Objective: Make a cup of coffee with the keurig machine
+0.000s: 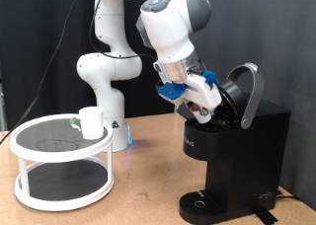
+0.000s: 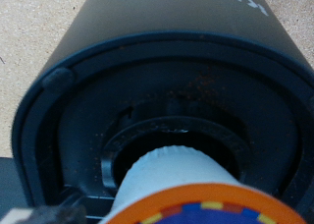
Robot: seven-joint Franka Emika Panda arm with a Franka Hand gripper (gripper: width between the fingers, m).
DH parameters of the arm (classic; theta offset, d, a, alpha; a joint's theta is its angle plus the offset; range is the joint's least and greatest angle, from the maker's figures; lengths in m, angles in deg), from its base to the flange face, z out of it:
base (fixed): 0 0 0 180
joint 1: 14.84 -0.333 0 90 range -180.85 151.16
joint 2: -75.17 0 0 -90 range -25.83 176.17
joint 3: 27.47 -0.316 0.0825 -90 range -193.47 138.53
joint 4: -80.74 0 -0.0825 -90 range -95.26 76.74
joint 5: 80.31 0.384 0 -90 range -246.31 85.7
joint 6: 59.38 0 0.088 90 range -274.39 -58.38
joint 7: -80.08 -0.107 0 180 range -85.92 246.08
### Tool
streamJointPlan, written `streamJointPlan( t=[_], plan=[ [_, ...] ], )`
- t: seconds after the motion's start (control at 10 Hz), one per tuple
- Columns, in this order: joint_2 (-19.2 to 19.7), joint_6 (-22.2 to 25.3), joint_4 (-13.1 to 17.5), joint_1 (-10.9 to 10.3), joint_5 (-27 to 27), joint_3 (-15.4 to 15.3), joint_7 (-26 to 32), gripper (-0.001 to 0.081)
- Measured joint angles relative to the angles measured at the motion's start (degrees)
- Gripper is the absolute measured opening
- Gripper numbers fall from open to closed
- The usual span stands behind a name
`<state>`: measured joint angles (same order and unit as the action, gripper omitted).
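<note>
The black keurig machine [image 1: 237, 156] stands at the exterior view's right with its rounded lid [image 1: 247, 92] hinged open. My gripper [image 1: 202, 105] is at the open top, just in front of the lid. In the wrist view it is shut on a small white coffee pod [image 2: 186, 180] with an orange-red rim, held right over the round pod chamber [image 2: 162, 136] of the machine [image 2: 147, 37]. A dark finger [image 2: 54, 214] shows beside the pod. The white cup [image 1: 92, 122] stands on a round white rack at the exterior view's left, far from the gripper.
The two-tier white rack [image 1: 59, 176] with dark mesh shelves stands on the wooden table at the left. The machine's round drip tray [image 1: 202, 203] has nothing on it. The arm's white base [image 1: 109, 87] stands behind the rack.
</note>
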<state>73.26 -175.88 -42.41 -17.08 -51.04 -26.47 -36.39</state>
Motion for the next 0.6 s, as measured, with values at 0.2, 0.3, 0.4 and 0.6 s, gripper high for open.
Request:
streamJointPlan(
  t=[0.2, 0.3, 0.4, 0.6],
  plan=[
    [0.6, -0.6, -0.3, 0.0, 0.0, -0.8, -0.1, 0.0463],
    [0.7, -1.1, -0.7, 0.0, 0.0, -1.2, -0.1, 0.0463],
    [0.7, -1.4, -1.1, 0.0, 0.0, -1.5, -0.3, 0.0463],
    [0.9, -2.1, -1.5, 0.0, 0.0, -1.8, -0.6, 0.0463]
  ],
)
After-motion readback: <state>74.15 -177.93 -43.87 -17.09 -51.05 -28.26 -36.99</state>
